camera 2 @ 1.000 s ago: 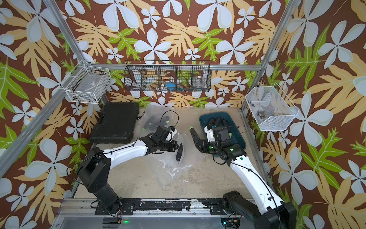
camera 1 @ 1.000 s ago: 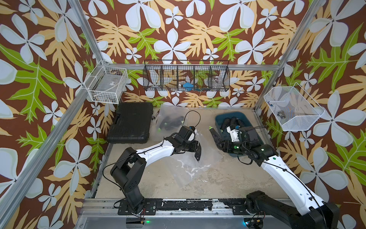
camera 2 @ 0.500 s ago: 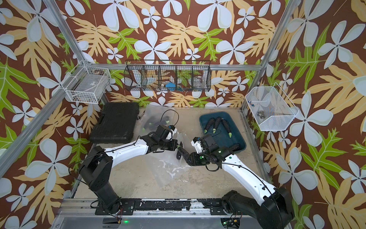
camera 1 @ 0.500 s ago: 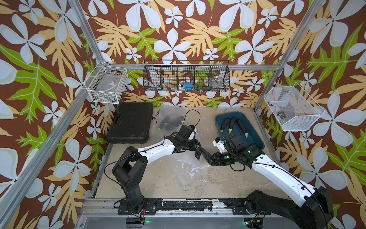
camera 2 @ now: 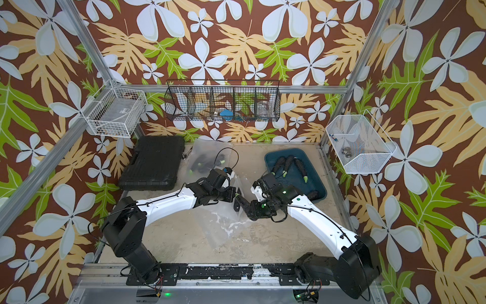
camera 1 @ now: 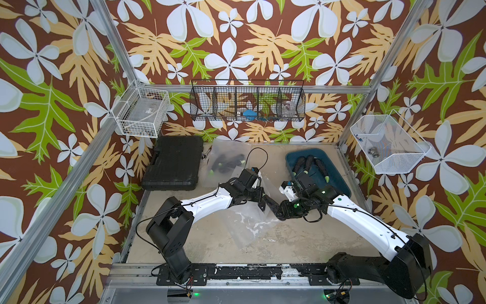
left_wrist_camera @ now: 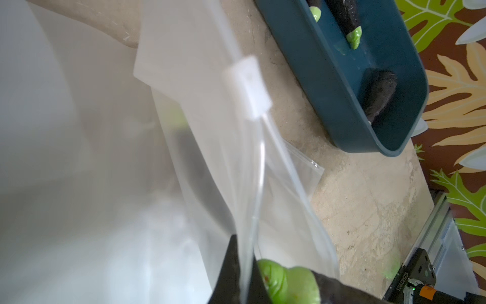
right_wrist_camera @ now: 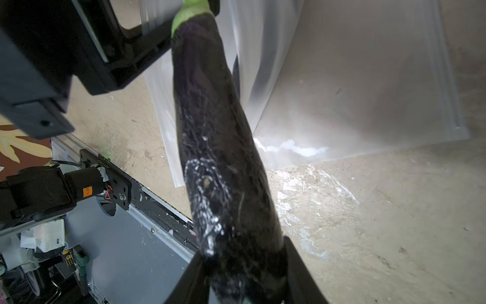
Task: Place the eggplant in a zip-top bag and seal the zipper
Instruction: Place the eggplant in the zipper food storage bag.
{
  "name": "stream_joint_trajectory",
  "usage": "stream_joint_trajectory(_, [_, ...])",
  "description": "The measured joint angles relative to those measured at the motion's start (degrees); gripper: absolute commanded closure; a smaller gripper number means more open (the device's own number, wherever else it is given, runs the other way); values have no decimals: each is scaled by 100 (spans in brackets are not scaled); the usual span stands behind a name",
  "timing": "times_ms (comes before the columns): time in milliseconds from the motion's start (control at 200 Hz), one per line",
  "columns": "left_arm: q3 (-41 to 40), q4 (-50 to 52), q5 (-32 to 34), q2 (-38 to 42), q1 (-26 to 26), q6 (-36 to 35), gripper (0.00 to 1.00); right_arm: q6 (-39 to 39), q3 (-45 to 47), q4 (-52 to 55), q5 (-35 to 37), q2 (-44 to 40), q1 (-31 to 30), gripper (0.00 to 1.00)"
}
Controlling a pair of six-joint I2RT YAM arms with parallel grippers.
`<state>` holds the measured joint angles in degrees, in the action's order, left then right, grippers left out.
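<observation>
Just beside the blue tray [camera 1: 340,181], our right gripper [right_wrist_camera: 243,268] clasps the eggplant [right_wrist_camera: 215,131] by its butt end, fingertips on either side. Its green cap meets the zip-top bag [camera 1: 247,223] mouth, whose rim our left gripper [left_wrist_camera: 243,273] pinches tight. We cannot tell whether the cap is inside.

The long dark-purple, green-capped eggplant [right_wrist_camera: 218,144] is jutting from the right fingers [right_wrist_camera: 299,279], its cap beside the left fingers [left_wrist_camera: 227,271] pinching the clear plastic zip-top bag [left_wrist_camera: 205,136].

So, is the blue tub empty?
No, the blue tub has several dark eggplants with green tips lying inside it.
</observation>
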<state>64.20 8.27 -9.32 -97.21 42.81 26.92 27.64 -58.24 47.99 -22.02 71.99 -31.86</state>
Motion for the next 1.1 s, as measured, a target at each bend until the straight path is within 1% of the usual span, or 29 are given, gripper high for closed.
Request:
stream_joint_trajectory(60, [4,26,-153,-35,2,-2,100,96,17,-9,310,-105,11,76])
stream_joint_trajectory(240, [129,66,-385,-79,13,2,100,168,118,98,590,-125,11,76])
stream_joint_trajectory(410, [168,72,-446,-72,76,9,100,168,72,120,719,-37,26,75])
stream_joint_trajectory(611, [168,74,-531,92,372,7,100,170,-85,52,721,380,22,72])
stream_joint_trajectory(751, [61,74,-632,197,472,26,100,157,-345,13,723,704,20,67])
stream_joint_trajectory(856, [-33,39,-728,317,476,166,100,144,-525,-35,741,916,9,62])
stream_joint_trajectory(956, [-164,-81,-767,463,479,315,100,170,-581,-223,734,1034,9,54])
stream_joint_trajectory(1041, [-219,-179,-778,538,455,472,100,238,-509,-511,688,1023,11,46])
stream_joint_trajectory(1101, [-234,-243,-811,549,402,494,100,365,-433,-708,640,975,11,42])
